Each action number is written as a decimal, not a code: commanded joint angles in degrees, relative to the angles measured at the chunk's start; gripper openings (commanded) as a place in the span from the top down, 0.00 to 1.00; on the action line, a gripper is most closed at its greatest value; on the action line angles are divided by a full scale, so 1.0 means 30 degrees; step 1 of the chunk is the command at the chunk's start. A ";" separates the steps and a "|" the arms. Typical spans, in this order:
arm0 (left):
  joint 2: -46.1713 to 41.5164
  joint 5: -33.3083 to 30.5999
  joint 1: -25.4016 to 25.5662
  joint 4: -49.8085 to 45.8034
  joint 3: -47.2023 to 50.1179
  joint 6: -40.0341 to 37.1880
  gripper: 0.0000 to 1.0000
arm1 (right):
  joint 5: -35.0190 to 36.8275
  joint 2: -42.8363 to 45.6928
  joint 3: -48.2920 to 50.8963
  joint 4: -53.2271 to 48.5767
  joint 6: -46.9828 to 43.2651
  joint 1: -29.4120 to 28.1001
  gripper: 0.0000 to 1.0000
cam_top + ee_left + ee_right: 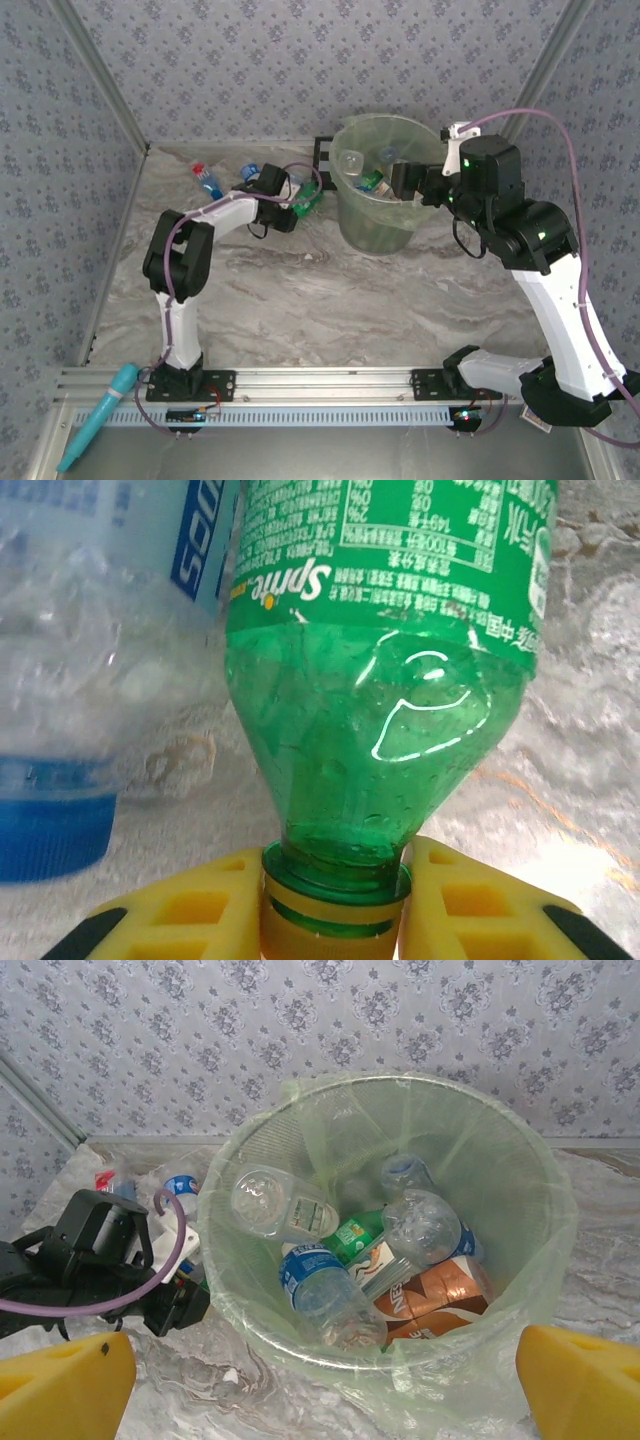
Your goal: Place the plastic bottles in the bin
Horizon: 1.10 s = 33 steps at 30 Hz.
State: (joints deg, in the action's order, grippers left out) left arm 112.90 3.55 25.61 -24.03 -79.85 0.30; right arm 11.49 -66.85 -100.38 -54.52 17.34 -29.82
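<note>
One green bottle is clamped at the neck by the left claw. Its long axis runs straight away from that claw, low along the bench, toward the bin just to its right. Over the bin, the right claw hangs wide.

robot test booth, wallpapered panels

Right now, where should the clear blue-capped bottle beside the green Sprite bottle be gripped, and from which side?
Probably at the neck just behind its blue cap, coming from the cap end. The clear bottle lies with the cap toward the left wrist camera, and its body is wide and crumpled, narrowing toward the cap. The left gripper holds the green Sprite bottle that way.
</note>
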 commanded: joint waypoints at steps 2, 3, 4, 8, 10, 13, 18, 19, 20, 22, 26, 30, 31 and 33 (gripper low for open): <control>-0.2801 0.0117 0.0018 0.0245 0.1077 0.0731 0.77 | -0.0634 0.0019 0.0297 0.0786 0.0480 -0.0183 0.00; -0.3387 0.0199 0.0020 0.0305 0.1417 0.0982 0.77 | -0.0794 -0.0010 0.0324 0.0857 0.0489 -0.0184 0.00; -0.3996 0.0251 0.0047 0.0364 0.1762 0.1176 0.77 | -0.0987 -0.0066 0.0325 0.0935 0.0540 -0.0202 0.00; -0.6479 0.0285 0.0180 0.0507 0.2913 0.1892 0.78 | -0.2117 -0.0383 0.0222 0.1372 0.0779 -0.0241 0.00; -0.7934 0.0080 0.0318 0.0567 0.3455 0.2208 0.78 | -0.3448 -0.0707 0.0080 0.1740 0.0558 -0.0281 0.00; -0.9975 -0.0677 0.0855 0.0555 0.3991 0.2352 0.78 | -0.4627 -0.1345 -0.0258 0.1971 0.1015 -0.0320 0.00; -1.2693 -0.1601 0.1924 0.0151 0.3901 0.2195 0.78 | -0.8047 -0.2725 -0.1347 0.2517 0.1523 -0.0195 0.00; -1.3178 -0.1794 0.2157 0.0109 0.3829 0.2107 0.78 | -0.8720 -0.3198 -0.1747 0.2528 0.1541 -0.0212 0.00; -1.3566 -0.1990 0.2350 0.0108 0.3747 0.2024 0.78 | -0.9386 -0.3653 -0.2163 0.2416 0.1656 -0.0221 0.01; -1.4332 -0.2247 0.2692 0.0101 0.3542 0.1711 0.78 | -1.0485 -0.4711 -0.3115 0.2101 0.2026 -0.0179 0.04; -1.5317 -0.2444 0.3267 -0.0115 0.2906 0.1107 0.78 | -1.1668 -0.6571 -0.4887 0.1693 0.2732 -0.0232 0.05; -1.5775 -0.2556 0.4002 -0.0355 0.2387 0.0247 0.79 | -1.2849 -0.8159 -0.6513 0.1418 0.3087 -0.0311 0.05; -1.5822 -0.2694 0.4247 -0.0438 0.2282 0.0010 0.80 | -1.3090 -0.8512 -0.6847 0.1383 0.3183 -0.0361 0.05; -1.5840 -0.2995 0.4698 -0.0673 0.2041 -0.0304 0.80 | -1.3263 -0.9027 -0.7237 0.1259 0.3354 -0.0364 0.05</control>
State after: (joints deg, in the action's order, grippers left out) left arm 66.65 -3.88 38.30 -25.19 -71.18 2.22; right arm -24.36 -92.66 -119.09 -49.28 25.74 -30.55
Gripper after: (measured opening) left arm 0.276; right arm 0.950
